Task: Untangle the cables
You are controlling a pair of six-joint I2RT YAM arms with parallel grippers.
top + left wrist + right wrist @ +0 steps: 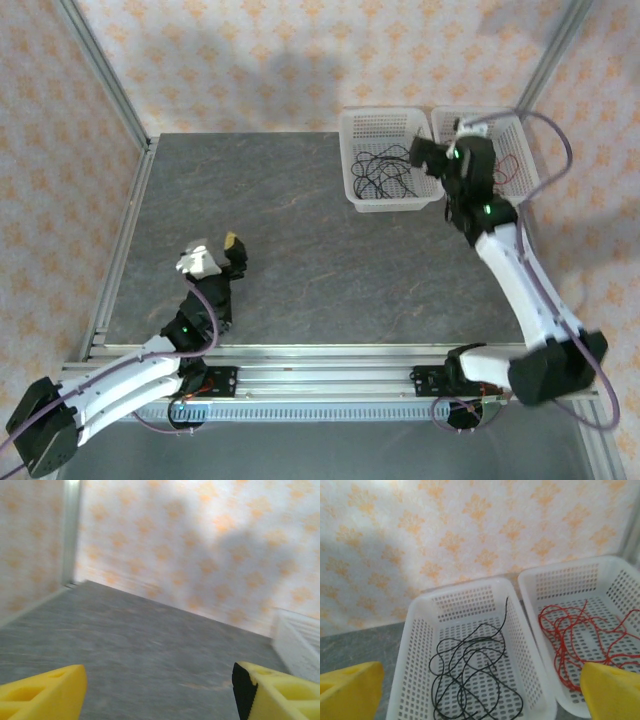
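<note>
Black wires point(470, 675) lie in a loose curly heap on the floor of the left basket point(460, 591), with one end running up its right wall. Red wires point(580, 635) lie the same way in the right basket point(570, 570). The colours are apart, one per basket, none crossing the rims. The two white perforated baskets sit side by side, touching or nearly so, at the far right corner of the grey counter point(300, 230), against the orange-patterned wall point(470, 520).

In the top view the black wires point(378, 172) and red wires point(508, 165) show in the left basket point(380, 112) and right basket point(500, 120).

Right tool point(425, 155) hovers above the baskets, over the near right part of the left one. In the wrist view the right tool point(480, 695) is wide, yellow fingers at both lower corners, nothing between them.

Left tool point(215, 252) is well above the near left of the counter, well apart from the baskets. In its wrist view the left tool point(157, 695) has jaws apart, holding nothing, with bare counter point(125, 645) ahead.
</note>
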